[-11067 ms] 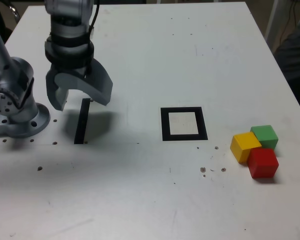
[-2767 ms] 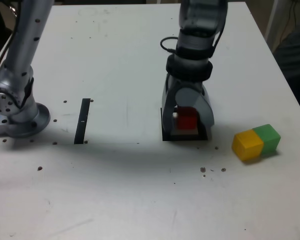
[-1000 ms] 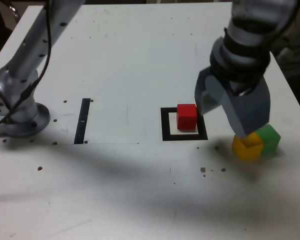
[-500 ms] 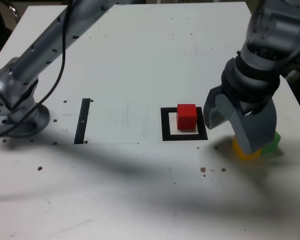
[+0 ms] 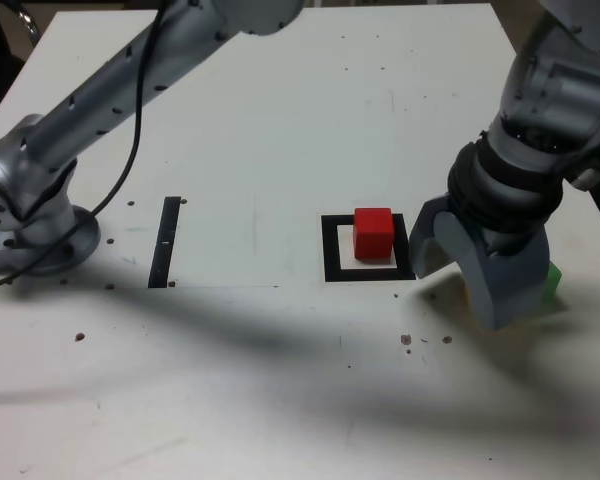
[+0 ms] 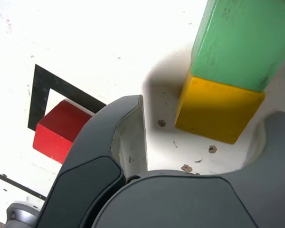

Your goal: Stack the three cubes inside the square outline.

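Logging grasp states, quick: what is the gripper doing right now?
Gripper: open, holding nothing, jaws around the yellow cube.

red cube (image 5: 374, 233): solid bright red, plain
yellow cube (image 6: 218, 110): solid yellow, plain
green cube (image 6: 242, 40): solid green with faint dark scuffs
square outline (image 5: 329, 250): thick black border, white centre
strip (image 5: 164, 242): thin, black
table (image 5: 280, 120): white, dotted with small dark specks
gripper (image 5: 472, 278): matte blue-grey fingers
arm (image 5: 110, 85): silver-grey metal, with a black cable alongside
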`<control>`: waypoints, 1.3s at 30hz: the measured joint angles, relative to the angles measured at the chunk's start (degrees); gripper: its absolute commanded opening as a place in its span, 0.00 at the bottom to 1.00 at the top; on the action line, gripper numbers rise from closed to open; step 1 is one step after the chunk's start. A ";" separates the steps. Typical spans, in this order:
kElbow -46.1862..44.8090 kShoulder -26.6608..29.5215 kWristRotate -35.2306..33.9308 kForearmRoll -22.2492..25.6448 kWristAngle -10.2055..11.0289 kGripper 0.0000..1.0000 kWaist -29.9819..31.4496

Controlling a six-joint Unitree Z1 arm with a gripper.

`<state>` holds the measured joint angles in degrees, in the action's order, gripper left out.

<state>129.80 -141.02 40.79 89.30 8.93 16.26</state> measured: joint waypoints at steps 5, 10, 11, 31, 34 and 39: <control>0.98 -1.05 -0.38 -0.09 0.09 0.41 0.00; 1.32 -1.27 -0.36 -0.30 -0.14 0.33 0.00; 1.32 -1.27 -0.35 -0.22 -0.15 0.33 0.00; 0.97 -0.41 -4.74 1.28 -0.33 0.33 0.01; -0.18 2.22 -7.77 1.64 0.29 0.33 0.01; -5.18 7.88 -14.25 2.28 3.25 0.33 0.01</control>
<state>124.62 -133.14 26.54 91.57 12.18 16.27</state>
